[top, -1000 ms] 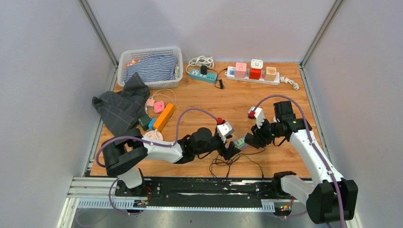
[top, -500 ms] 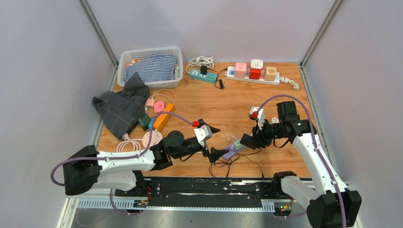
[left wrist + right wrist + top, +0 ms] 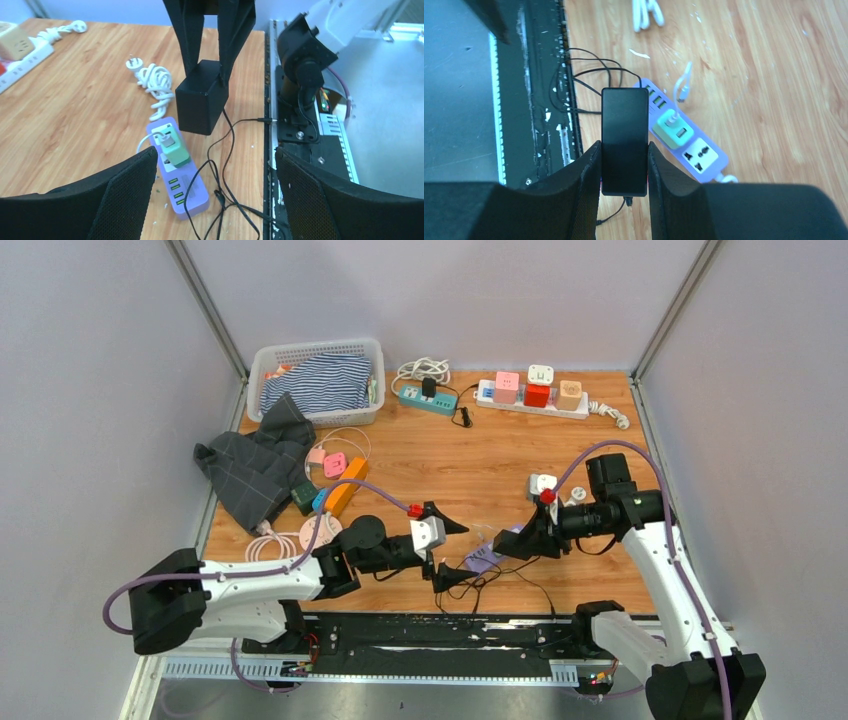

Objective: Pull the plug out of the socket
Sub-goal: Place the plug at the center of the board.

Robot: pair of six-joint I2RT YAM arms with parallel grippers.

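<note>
A purple power strip [image 3: 483, 559] lies on the wooden table near the front edge. A mint-green adapter [image 3: 172, 146] with a white cable is plugged into it. My right gripper [image 3: 507, 545] is shut on a black plug block [image 3: 625, 140] and holds it well above the strip [image 3: 706, 152]. An empty socket [image 3: 700, 151] shows beside the green adapter [image 3: 673, 128]. The block [image 3: 199, 97] hangs over the strip's far end [image 3: 182, 185], and its thin black cord trails to the table's front edge. My left gripper [image 3: 453, 548] is open and empty just left of the strip; in its own view [image 3: 215, 152] the strip lies between its fingers.
At the back stand a white basket [image 3: 316, 380] with striped cloth, a teal power strip [image 3: 428, 398] and a white strip with coloured cubes [image 3: 530, 400]. A grey cloth [image 3: 255, 465] and an orange block [image 3: 344, 486] lie at the left. A coiled white cord [image 3: 155, 85] lies near the purple strip.
My left gripper has come off the strip, opened and drawn back to the left. My right gripper has kept hold of the black plug block and shifted slightly left and nearer.
</note>
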